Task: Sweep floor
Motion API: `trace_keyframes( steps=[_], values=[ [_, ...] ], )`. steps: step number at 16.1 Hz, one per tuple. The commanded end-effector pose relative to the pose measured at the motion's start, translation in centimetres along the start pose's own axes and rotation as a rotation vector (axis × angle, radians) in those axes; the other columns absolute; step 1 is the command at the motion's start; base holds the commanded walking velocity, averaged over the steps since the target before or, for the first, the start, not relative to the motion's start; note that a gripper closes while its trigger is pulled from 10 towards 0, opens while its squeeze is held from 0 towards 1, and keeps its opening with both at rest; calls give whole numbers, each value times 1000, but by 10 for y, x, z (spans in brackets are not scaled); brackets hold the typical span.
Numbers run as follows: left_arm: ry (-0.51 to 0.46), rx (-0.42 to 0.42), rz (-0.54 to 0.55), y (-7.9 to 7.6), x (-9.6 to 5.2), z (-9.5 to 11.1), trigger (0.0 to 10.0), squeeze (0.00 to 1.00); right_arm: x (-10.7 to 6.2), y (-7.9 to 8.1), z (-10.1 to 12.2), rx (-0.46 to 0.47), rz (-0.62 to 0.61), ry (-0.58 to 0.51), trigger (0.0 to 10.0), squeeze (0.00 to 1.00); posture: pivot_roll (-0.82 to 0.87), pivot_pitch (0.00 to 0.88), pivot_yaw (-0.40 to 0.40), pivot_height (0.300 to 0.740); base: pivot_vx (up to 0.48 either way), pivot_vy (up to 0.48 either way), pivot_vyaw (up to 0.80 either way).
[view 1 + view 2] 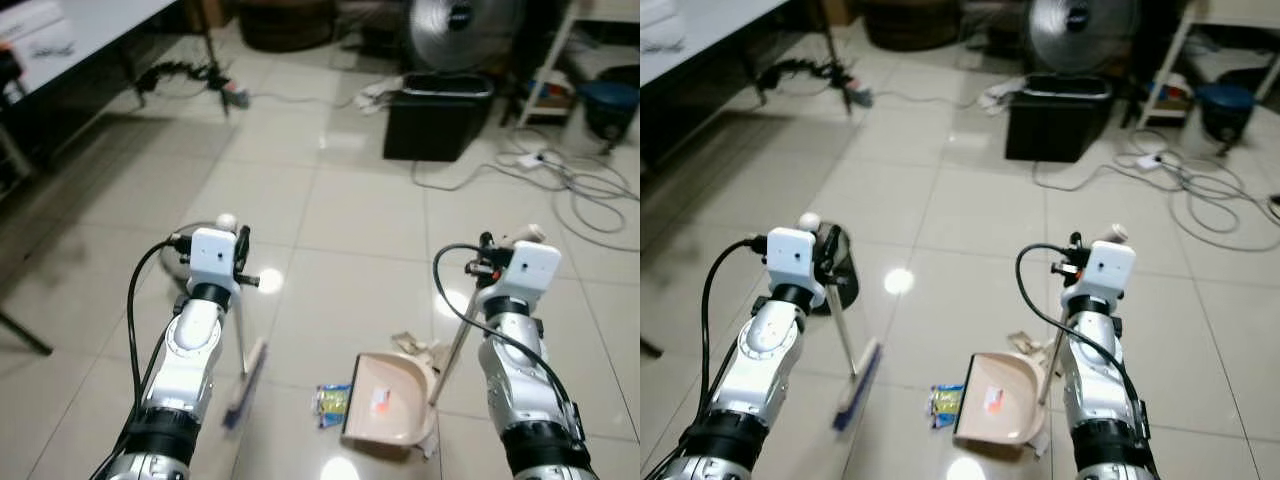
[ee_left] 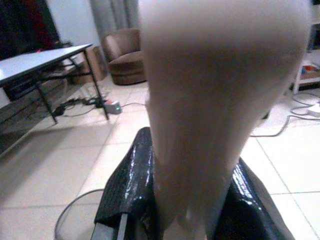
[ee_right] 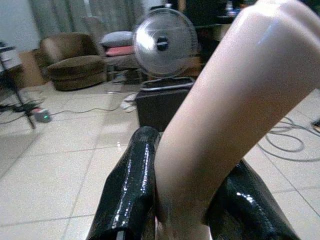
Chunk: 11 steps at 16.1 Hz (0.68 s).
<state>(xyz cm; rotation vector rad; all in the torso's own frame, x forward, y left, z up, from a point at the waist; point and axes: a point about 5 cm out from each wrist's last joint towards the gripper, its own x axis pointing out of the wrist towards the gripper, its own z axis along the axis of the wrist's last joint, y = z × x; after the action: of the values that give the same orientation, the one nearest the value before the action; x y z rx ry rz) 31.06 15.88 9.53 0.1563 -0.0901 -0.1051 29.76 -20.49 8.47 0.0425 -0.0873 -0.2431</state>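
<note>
Pale glossy floor tiles (image 1: 350,210) lie before me. My left pincer (image 2: 200,200) is clamped on the cream handle of a long broom (image 1: 241,330), whose blue-bristled head rests blurred on the floor. My right pincer (image 3: 182,210) is clamped on the cream handle of a beige plastic dustpan (image 1: 385,400), which sits on the tiles just beside a small yellow-and-blue wrapper (image 1: 333,403) (some crumpled scraps lie at the pan's far edge). A black bin (image 1: 436,117) stands well beyond, a round fan (image 3: 161,42) behind it.
</note>
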Motion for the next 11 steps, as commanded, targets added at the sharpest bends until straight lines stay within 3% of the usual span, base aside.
trace_keyframes(
  steps=[1,5,11],
  values=[
    [-35,2,-5,0,2,6,10000,0,3,0,4,-1,-3,-15,10000,0,-53,27,49,740,352,0,0],
    [-35,1,-8,0,2,6,10000,0,3,0,4,0,-6,-16,10000,0,-52,27,50,740,338,0,0],
    [-37,3,-14,0,1,5,10000,0,2,0,3,3,-8,-12,10000,0,-51,38,51,740,0,0,0]
  ],
)
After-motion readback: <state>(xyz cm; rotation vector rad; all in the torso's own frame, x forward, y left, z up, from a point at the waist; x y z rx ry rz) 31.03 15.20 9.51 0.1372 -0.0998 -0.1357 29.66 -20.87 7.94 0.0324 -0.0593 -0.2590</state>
